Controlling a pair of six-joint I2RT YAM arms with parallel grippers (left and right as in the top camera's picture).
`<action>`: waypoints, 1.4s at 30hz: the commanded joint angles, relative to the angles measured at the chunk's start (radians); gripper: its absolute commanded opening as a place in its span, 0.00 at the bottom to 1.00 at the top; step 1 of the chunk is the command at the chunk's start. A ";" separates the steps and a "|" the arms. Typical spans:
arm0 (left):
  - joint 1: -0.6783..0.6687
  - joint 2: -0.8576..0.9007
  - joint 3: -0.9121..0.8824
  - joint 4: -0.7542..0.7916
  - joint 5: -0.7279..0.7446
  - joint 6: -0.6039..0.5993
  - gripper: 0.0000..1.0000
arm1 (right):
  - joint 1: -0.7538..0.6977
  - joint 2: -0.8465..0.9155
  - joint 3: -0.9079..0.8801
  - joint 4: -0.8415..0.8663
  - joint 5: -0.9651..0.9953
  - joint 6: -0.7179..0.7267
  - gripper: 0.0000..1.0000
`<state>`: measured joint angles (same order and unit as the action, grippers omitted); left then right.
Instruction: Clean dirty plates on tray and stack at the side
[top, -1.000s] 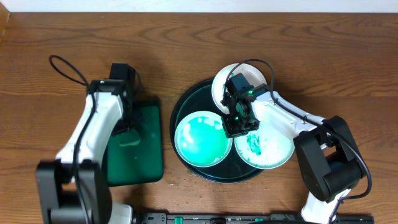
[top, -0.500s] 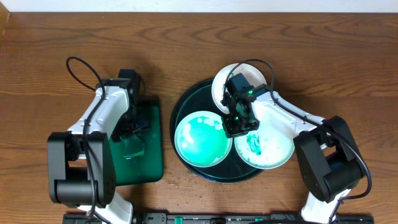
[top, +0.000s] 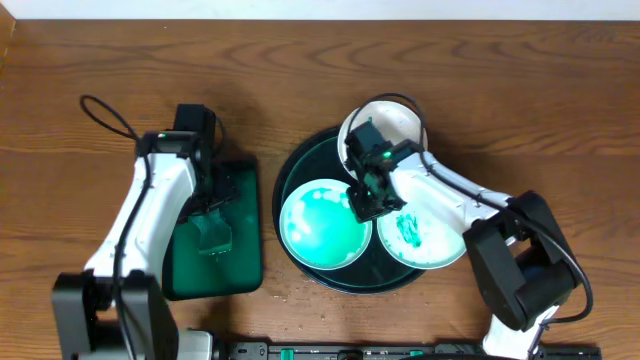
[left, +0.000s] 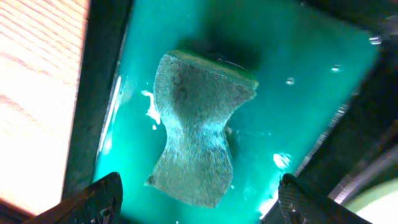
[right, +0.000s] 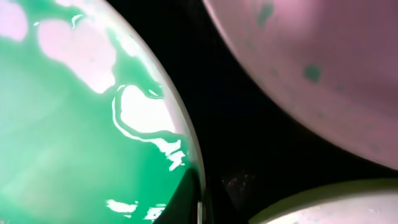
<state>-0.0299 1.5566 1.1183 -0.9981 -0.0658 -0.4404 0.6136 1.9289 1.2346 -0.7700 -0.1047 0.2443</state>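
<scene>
Three plates lie on the round dark tray (top: 284, 190). The left plate (top: 315, 235) is flooded with green, the right plate (top: 428, 242) has a green smear, and the back plate (top: 398, 120) looks mostly white. My right gripper (top: 368, 200) sits between them, shut on the right rim of the green plate (right: 62, 124); a dark finger (right: 186, 202) lies inside that rim. My left gripper (left: 199, 199) hangs open over a grey-green sponge (left: 199, 137) and does not touch it.
The sponge rests in a small rectangular green tray (top: 240, 265) left of the round one, wet with green liquid (left: 298, 93). Bare wooden table (top: 500, 70) lies behind and to the right. Arm cables loop over the back plate and the left arm.
My left gripper has opened and let the sponge go onto the rectangular tray, its arm shifting above it. My right gripper has turned slightly on the green plate's rim.
</scene>
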 joint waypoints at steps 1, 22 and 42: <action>0.000 -0.055 -0.002 -0.013 0.006 0.006 0.80 | 0.077 -0.011 0.041 -0.002 0.071 -0.017 0.01; 0.000 -0.086 -0.002 -0.018 0.006 0.005 0.81 | 0.166 -0.207 0.081 -0.071 0.406 -0.039 0.01; 0.000 -0.086 -0.002 -0.013 0.006 0.005 0.81 | 0.254 -0.334 0.081 -0.047 0.885 -0.373 0.01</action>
<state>-0.0299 1.4796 1.1183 -1.0100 -0.0582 -0.4404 0.8261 1.6199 1.2953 -0.8253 0.6258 -0.0139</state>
